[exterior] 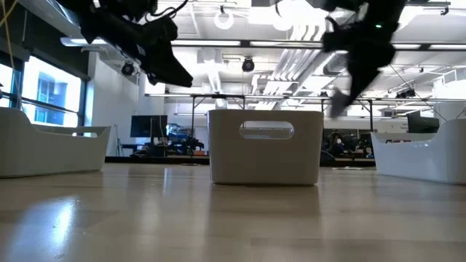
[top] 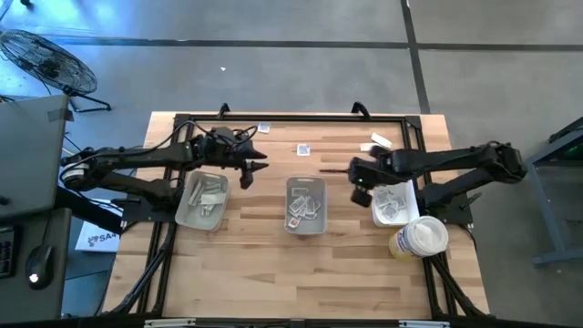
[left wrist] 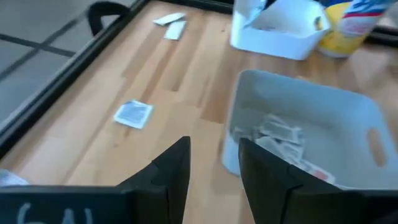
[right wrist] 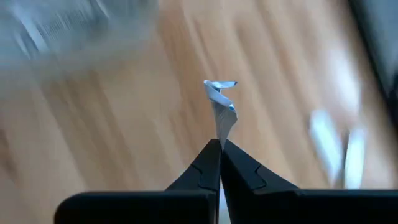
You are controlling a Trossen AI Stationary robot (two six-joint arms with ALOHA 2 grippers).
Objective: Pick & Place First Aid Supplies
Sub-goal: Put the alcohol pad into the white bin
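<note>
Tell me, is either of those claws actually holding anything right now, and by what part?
Yes. The right gripper is shut on a small crumpled packet, pinching its lower edge between the fingertips. The left gripper is open and holds nothing, beside the grey tray.

Print on pinched packet unreadable

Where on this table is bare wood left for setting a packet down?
Widest free patch: the near strip in front of the left tray, middle tray and tub. Bare gaps flank the middle tray. Crowded: far edge with loose packets, and beside the right tray.
</note>
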